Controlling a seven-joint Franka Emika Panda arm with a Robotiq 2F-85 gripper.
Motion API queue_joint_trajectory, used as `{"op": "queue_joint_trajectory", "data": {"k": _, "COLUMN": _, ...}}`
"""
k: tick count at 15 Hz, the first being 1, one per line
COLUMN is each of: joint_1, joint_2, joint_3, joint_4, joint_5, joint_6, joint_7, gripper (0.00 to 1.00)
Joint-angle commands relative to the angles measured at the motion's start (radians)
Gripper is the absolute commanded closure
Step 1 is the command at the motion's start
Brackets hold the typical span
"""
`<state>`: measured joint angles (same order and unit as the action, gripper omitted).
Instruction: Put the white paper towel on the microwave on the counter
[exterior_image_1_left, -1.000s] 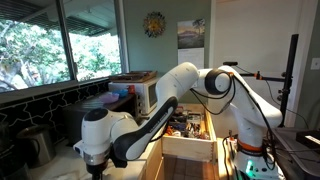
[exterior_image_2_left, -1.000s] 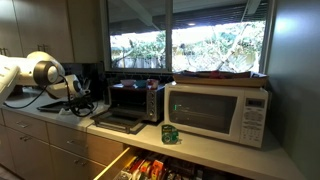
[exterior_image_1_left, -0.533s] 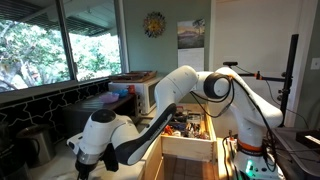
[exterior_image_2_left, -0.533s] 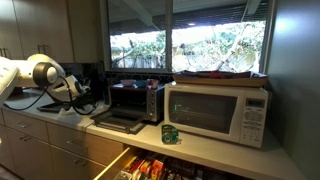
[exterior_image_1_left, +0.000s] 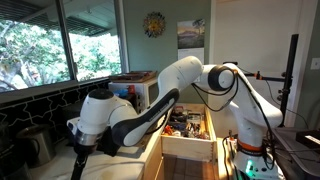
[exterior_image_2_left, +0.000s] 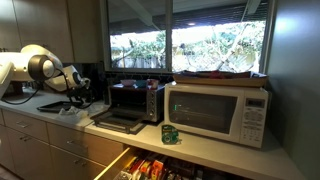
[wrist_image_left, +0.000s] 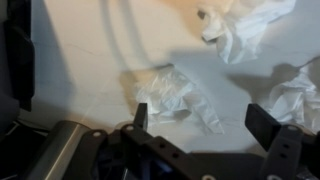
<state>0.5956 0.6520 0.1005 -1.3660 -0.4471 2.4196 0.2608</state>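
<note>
The pincer (wrist_image_left: 200, 128) stands spread wide and grasps nothing; its two dark fingers (wrist_image_left: 140, 116) rise from the lower edge of the wrist view with a broad gap between them. In that gap, closer to the finger on the picture's left, a crumpled white paper towel (wrist_image_left: 175, 95) lies on the pale counter (wrist_image_left: 90, 50). Its lower edge runs just beside that fingertip, but whether they touch cannot be told. The other finger is well clear of it. A second wad (wrist_image_left: 240, 25) lies farther off on the counter near the top of the view, and a third wad (wrist_image_left: 297, 98) lies just outside the finger on the picture's right. In an exterior view the white microwave (exterior_image_2_left: 218, 112) stands well apart along the counter, with a dark toaster oven (exterior_image_2_left: 128, 100), door down, between it and the arm, and an open drawer (exterior_image_2_left: 150, 165) below.
</note>
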Motion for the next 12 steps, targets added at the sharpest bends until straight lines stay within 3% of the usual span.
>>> {"op": "queue_joint_trajectory", "data": {"k": 1, "joint_1": -0.075, "joint_2": -0.137, "joint_3": 0.11, "joint_4": -0.099, "joint_5": 0.138, "joint_6": -0.007, "joint_7": -0.132, "gripper": 0.0}}
{"op": "queue_joint_trajectory", "data": {"k": 5, "joint_1": -0.108, "joint_2": -0.264, "joint_3": 0.178, "joint_4": -0.168, "joint_5": 0.215, "joint_6": 0.015, "joint_7": -0.212, "gripper": 0.0}}
{"op": "queue_joint_trajectory", "data": {"k": 10, "joint_1": -0.085, "joint_2": -0.52, "joint_3": 0.14, "joint_4": -0.379, "joint_5": 0.134, "joint_6": -0.21, "joint_7": -0.129, "gripper": 0.0}}
{"op": "queue_joint_trajectory", "data": {"k": 12, "joint_1": -0.111, "joint_2": -0.604, "joint_3": 0.162, "joint_4": -0.463, "joint_5": 0.066, "joint_6": -0.126, "joint_7": -0.124, "gripper": 0.0}}
